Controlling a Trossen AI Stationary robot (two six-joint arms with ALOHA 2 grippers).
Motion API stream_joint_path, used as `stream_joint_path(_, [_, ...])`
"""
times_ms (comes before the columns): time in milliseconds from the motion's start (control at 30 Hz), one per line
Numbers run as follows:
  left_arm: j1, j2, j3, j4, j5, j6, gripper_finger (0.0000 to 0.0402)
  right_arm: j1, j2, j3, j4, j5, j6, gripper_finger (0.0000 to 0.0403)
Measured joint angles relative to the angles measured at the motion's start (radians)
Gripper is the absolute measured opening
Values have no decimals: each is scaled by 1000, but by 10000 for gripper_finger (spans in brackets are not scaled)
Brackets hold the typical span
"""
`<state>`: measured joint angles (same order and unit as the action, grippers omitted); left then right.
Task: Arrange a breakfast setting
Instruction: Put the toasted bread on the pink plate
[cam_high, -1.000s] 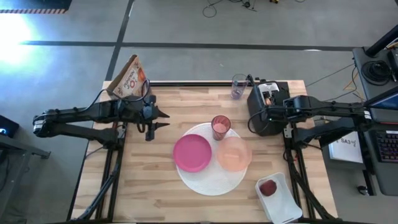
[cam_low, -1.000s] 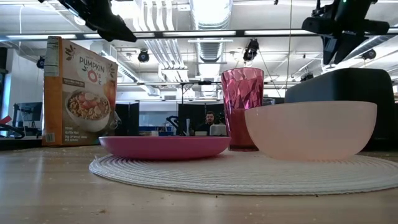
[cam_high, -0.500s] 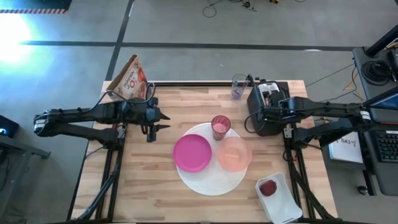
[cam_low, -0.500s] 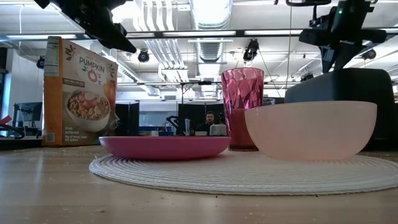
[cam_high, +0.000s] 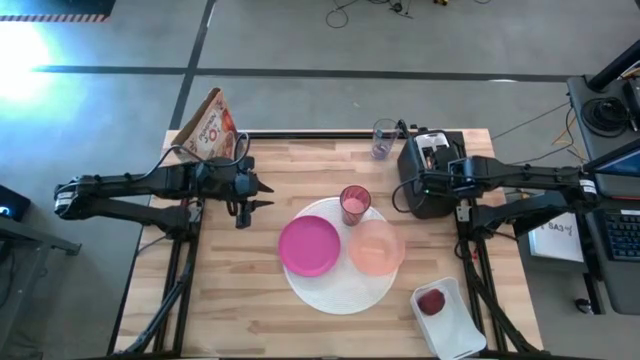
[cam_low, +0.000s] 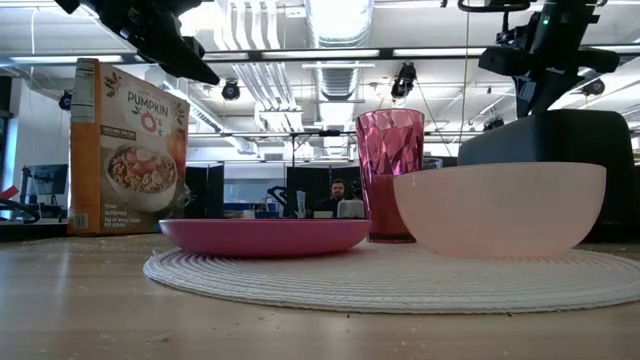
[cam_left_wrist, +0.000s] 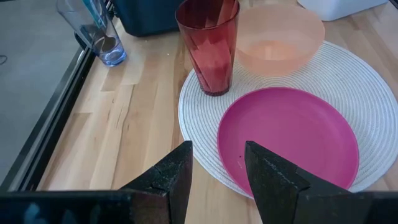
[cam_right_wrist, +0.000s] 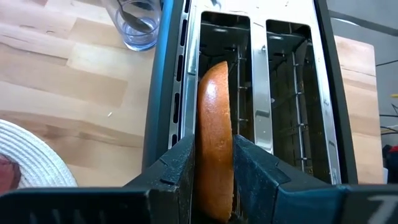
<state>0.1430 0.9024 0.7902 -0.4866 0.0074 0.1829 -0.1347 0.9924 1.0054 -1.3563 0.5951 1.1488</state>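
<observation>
A golden bagel (cam_right_wrist: 214, 93) stands on edge in one slot of the black toaster (cam_high: 415, 200) at the table's far right. My right gripper (cam_right_wrist: 213, 149) is above it, shut on its top. My left gripper (cam_high: 265, 194) hangs open and empty over bare wood, left of the white round mat (cam_high: 340, 290). On the mat rest the magenta plate (cam_high: 309, 245), the peach bowl (cam_high: 376, 248) and the pink tumbler (cam_high: 354, 203). The cereal box (cam_high: 205, 125) stands at the far left corner. A red fruit (cam_high: 431, 302) lies in the white tray (cam_high: 458, 332). My right gripper pinches the bagel's raised upper part (cam_right_wrist: 214, 127) between its two fingers, one on each flat face. The fingers come from above, slanting down. The bagel stays upright, its lower part down in the toaster's slot (cam_right_wrist: 217, 37).
A clear glass (cam_high: 384, 138) stands at the far edge beside the toaster, whose second slot (cam_right_wrist: 298, 93) is vacant. Bare wood lies in front of the mat and along the table's left side. A person sits far off in the room behind the table.
My right gripper has come down toward the toaster's top and shifted a little toward the table's left. Nothing on the table has moved.
</observation>
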Motion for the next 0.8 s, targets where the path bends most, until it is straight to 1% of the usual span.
stream_joint_path(400, [0, 0, 0, -1, 0, 0, 130, -57, 26, -10, 3, -2, -55, 94])
stream_joint_path(633, [0, 0, 0, -1, 0, 0, 130, -60, 71, -11, 10, 7, -95, 93])
stream_joint_path(800, [0, 0, 0, -1, 0, 0, 130, -60, 75, -11, 13, 7, -104, 88])
